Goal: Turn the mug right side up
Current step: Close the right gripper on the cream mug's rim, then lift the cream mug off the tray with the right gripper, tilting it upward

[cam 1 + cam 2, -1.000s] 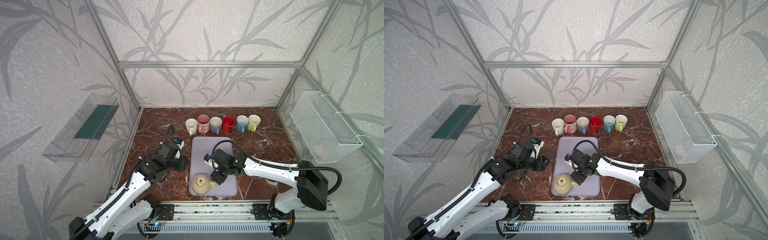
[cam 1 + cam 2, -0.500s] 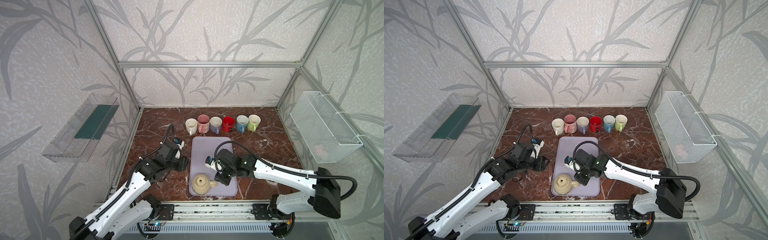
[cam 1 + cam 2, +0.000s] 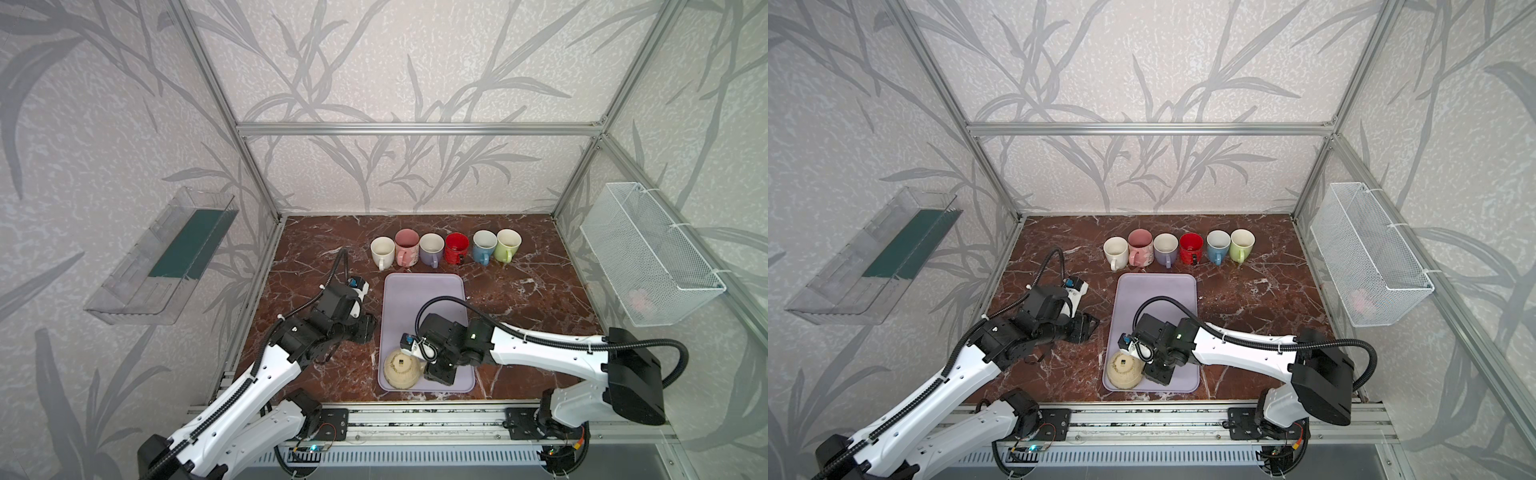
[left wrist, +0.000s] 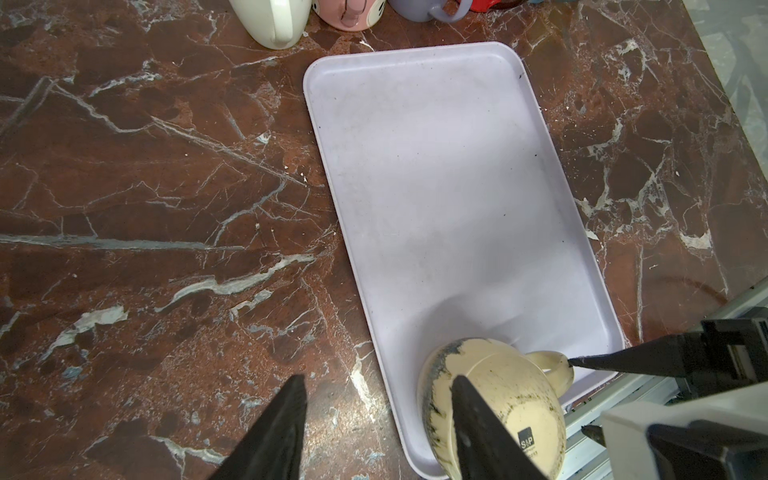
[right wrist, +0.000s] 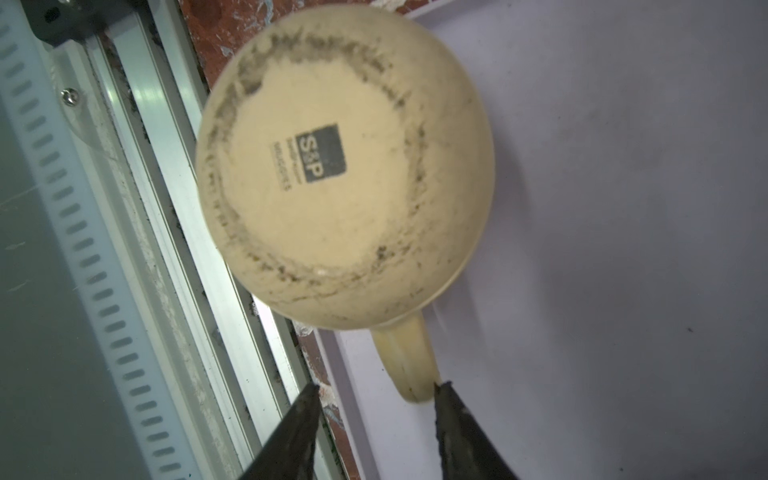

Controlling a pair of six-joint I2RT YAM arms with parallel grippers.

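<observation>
– Red-brown marble tabletop, with a lavender tray in the middle. Where is the mug that needs turning?
– The cream mug sits at the tray's near corner, mouth down and stamped base up. Its handle sticks out sideways toward the right gripper.
– Why go in from that side?
– The rounded body offers little to pinch, and the handle does. The jaws stand apart on either side of the handle's end. One tip touches it, and nothing is clamped yet.
– And the left gripper?
– It hovers over the marble just beside the tray, jaws moderately parted and empty. I'd judge it is waiting clear, perhaps to steady the mug.
– What about the six upright mugs at the back?
– They are lined up apart from the tray, out of the flip's way.
</observation>
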